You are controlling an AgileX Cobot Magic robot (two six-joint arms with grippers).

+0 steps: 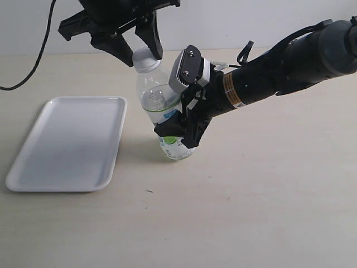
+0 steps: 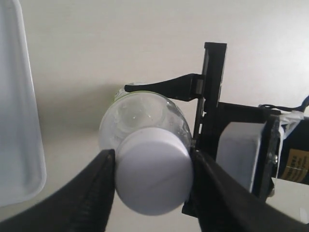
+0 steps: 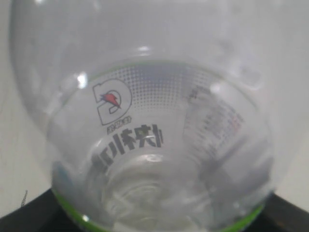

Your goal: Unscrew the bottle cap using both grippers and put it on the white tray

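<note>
Unscrewing, as the step in hand by judgement: cap seated on the neck, not yet freed.

Confirm the left gripper [image 1: 144,58] clamped on the bottle cap [image 2: 153,171] from above, one finger [image 2: 91,193] touching each side of the disc. Confirm the right gripper [image 1: 179,134] closed round the labelled lower half of the bottle [image 1: 159,97]. Note the bottle tilted, neck leaning toward the white tray [image 1: 67,145], base low at the table [image 1: 251,195]; contact with the table not certain.

Procedure, as judged:
1. Hold the lower grip firm to stop the clear, thin-walled body from turning with the cap. Avoid excess squeeze; expect the wall to buckle.
2. Align the turning axis with the tilted neck, not with the vertical. Expect the fingers to slip off the smooth cap otherwise.
3. Turn without pulling upward until the thread releases.
4. Lift straight along the neck only after release.
5. Carry the cap across to the tray, lying flat, bare and well apart from the bottle, and set down inside the rim.
</note>
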